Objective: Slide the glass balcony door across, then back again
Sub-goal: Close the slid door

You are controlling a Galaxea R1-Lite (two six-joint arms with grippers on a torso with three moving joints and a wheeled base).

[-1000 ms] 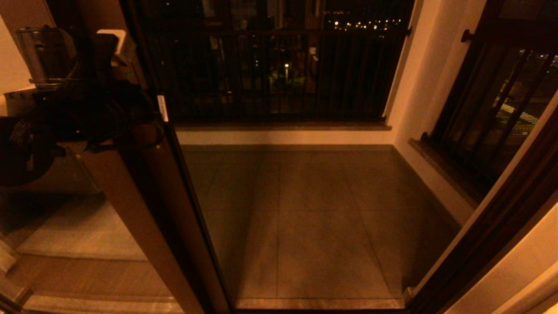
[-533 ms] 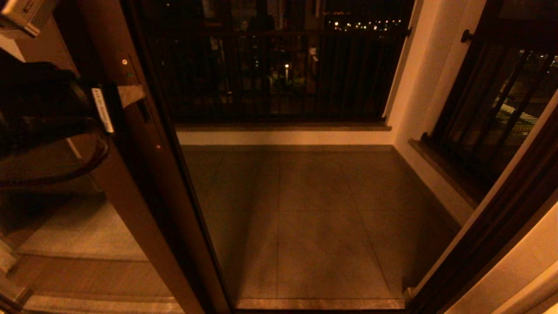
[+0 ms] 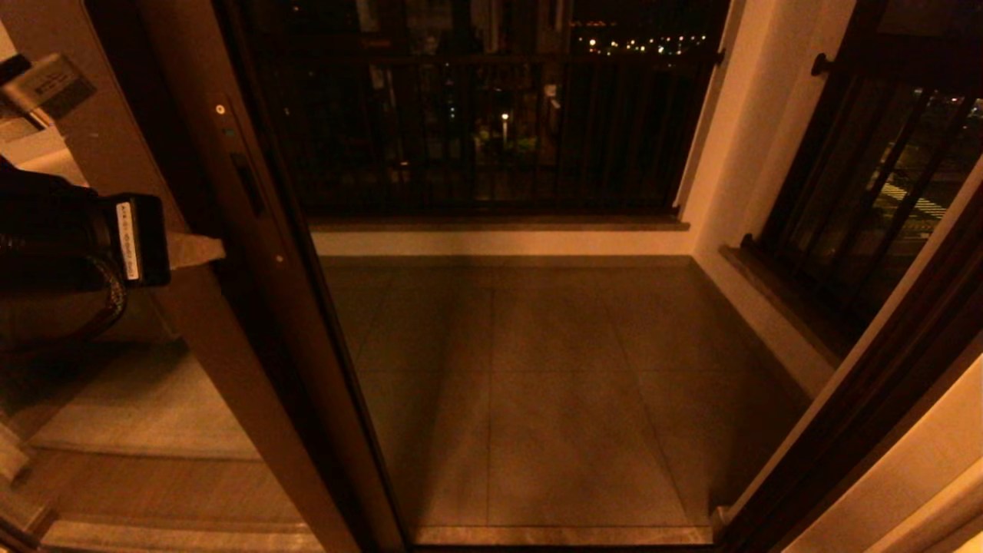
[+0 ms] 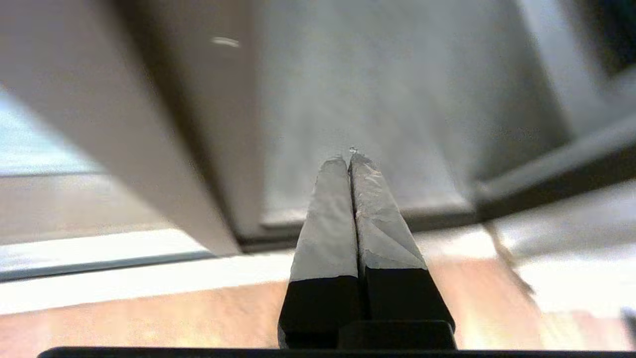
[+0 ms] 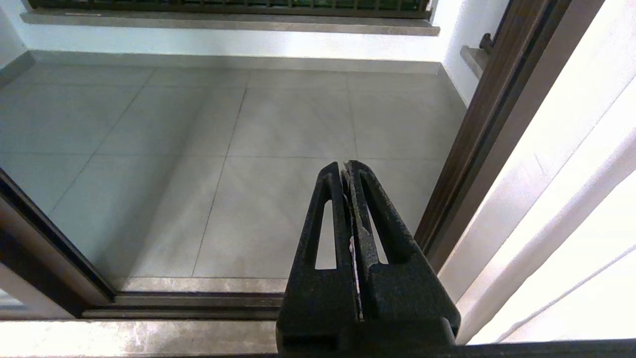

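Tiled balcony floor (image 3: pixel 553 384); left tool (image 3: pixel 219 250) closed beside glass balcony door (image 3: pixel 253 253)

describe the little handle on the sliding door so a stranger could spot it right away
Start at the wide open doorway onto the tiled balcony floor. Along its left edge rises the dark brown upright of the glass balcony door. On it sits the small dark slot-shaped handle, below a tiny pale screw, beside the shut left pincer.

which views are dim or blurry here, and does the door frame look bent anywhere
Head view: dim and amber, night outside the railing; the glass balcony door frame leans and bows toward the edges, wide-angle distortion. Left wrist view: the left gripper is sharp, shut, the background smeared and soft. Right wrist view: bright and crisp, the right gripper shut above the tiled floor, the curtain at one side washed out.
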